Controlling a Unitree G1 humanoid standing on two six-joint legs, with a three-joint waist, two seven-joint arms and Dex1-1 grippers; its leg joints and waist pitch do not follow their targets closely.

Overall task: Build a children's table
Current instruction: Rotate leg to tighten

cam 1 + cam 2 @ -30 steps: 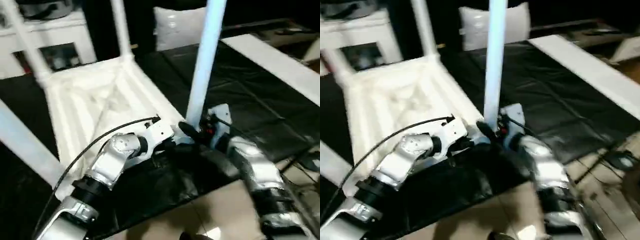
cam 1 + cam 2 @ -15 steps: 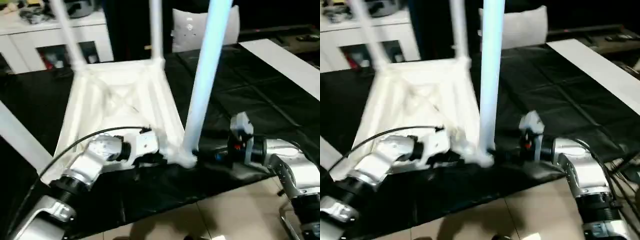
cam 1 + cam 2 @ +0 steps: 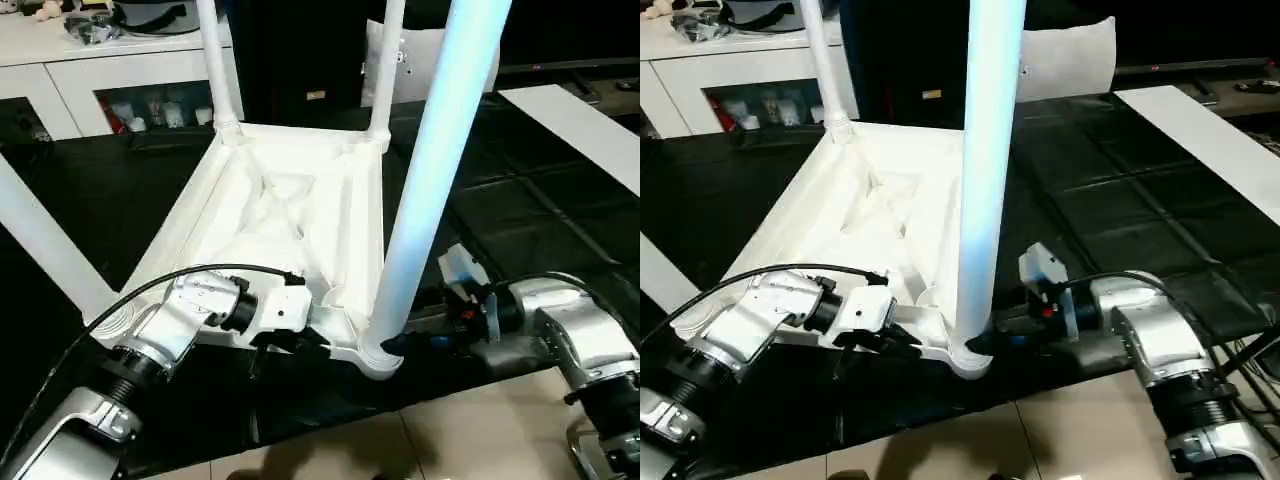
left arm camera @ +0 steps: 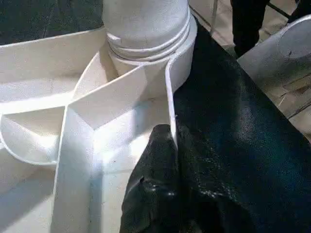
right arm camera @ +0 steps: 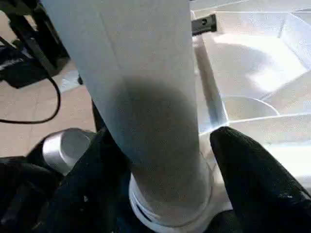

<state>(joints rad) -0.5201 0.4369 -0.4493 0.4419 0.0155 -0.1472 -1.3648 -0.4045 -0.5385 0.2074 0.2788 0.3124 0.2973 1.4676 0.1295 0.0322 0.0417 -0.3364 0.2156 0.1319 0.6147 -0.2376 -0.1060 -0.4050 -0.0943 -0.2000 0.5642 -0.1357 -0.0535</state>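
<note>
White table leg [image 3: 425,190] sits between the right gripper [image 5: 160,160]'s parted fingers, left gripper [image 4: 155,194] clenched on the tabletop rim [image 4: 171,111]; a skewed squeeze could tilt it.

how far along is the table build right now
Done: the tabletop lies upside down with four legs standing in its corners.
In hand: the right gripper straddles the near leg at its socket; the left gripper, shut, presses the tabletop's rim beside it.
Left: seating that leg fully, if needed, then turning the table upright.

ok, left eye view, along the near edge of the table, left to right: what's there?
left forearm → left claw → near-corner leg in its socket → right claw → right forearm
</note>
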